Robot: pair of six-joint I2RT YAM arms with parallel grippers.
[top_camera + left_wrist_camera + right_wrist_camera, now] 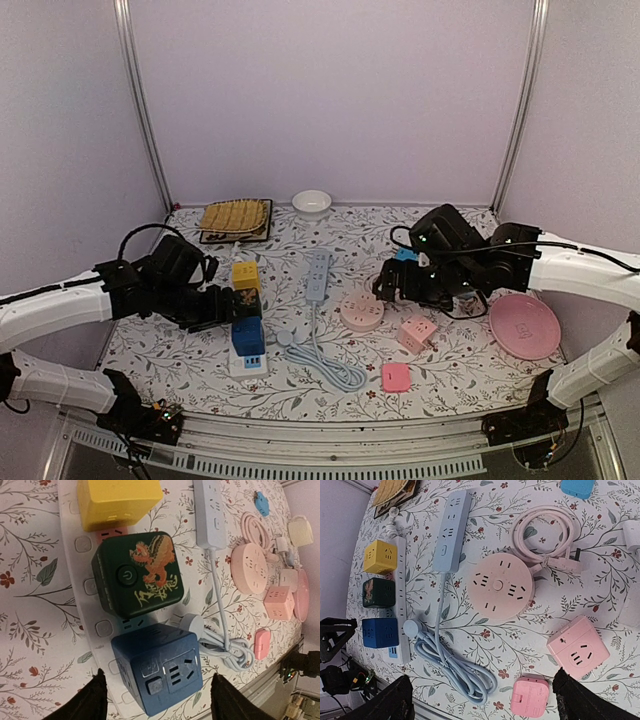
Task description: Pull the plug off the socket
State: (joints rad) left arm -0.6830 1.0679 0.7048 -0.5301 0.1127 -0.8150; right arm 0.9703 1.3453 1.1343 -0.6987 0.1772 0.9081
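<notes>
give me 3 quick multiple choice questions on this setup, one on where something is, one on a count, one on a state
1. On the white power strip, the blue cube adapter sits at:
a. the end nearest the arm bases
b. the middle
c. the far end

2. How many cube adapters are plugged into that strip?
a. two
b. three
c. four

3. The left end effector is:
a. shut on the blue cube adapter
b. out of every view
c. open, with its fingers still short of the blue cube adapter

Answers:
1 a: in the top view it is the lowest one in the row, closest to the bases.
2 b: the right wrist view shows three in a line on the strip.
3 c: the left wrist view shows its dark fingers apart, and the right wrist view shows them still short of the cube.
</notes>
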